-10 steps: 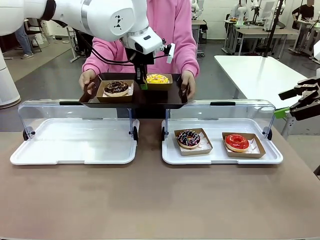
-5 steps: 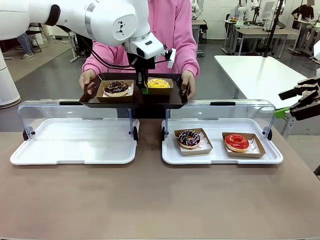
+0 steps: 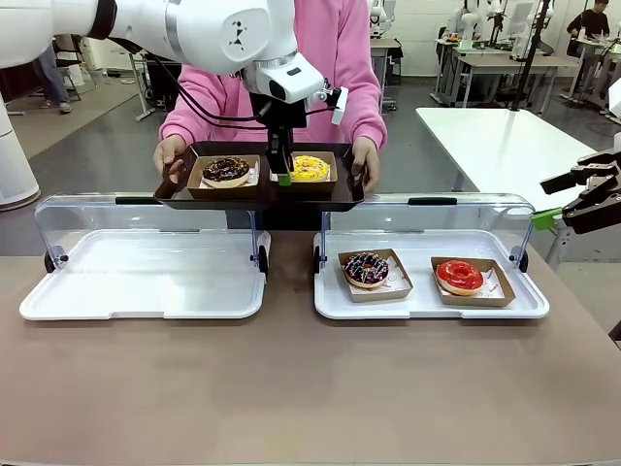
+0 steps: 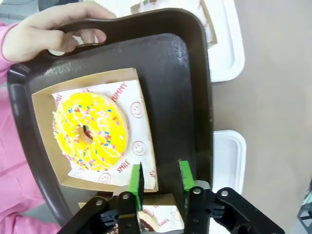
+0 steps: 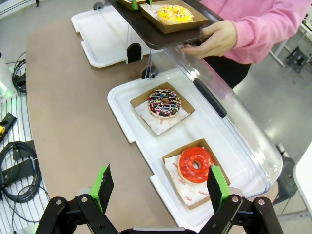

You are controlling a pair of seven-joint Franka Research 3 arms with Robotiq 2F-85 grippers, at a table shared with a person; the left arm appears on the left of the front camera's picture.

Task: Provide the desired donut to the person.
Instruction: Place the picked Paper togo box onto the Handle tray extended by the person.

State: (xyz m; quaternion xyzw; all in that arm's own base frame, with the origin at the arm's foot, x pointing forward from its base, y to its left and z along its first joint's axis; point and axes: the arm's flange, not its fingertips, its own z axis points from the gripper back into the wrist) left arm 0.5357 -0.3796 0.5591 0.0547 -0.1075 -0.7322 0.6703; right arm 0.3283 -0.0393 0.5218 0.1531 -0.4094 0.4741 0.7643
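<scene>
Across the brown table (image 3: 291, 388), the person (image 3: 335, 58) holds a dark tray (image 3: 262, 194) by both handles. On it, the yellow sprinkled donut (image 4: 91, 131) sits in its cardboard box near the tray's right end. Left gripper (image 4: 160, 176) hangs over the box's edge, jaws parted, gripping nothing. Right gripper (image 5: 158, 187) is wide open, empty.

Yellow sprinkled donut (image 4: 91, 130) on dark brown tray (image 4: 180, 73); red glazed donut (image 5: 195, 165), seemingly plain.

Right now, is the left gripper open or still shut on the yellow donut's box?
Open. In the left wrist view the left gripper has its green pads apart, clear of the yellow donut's box, which rests on the brown tray.
</scene>
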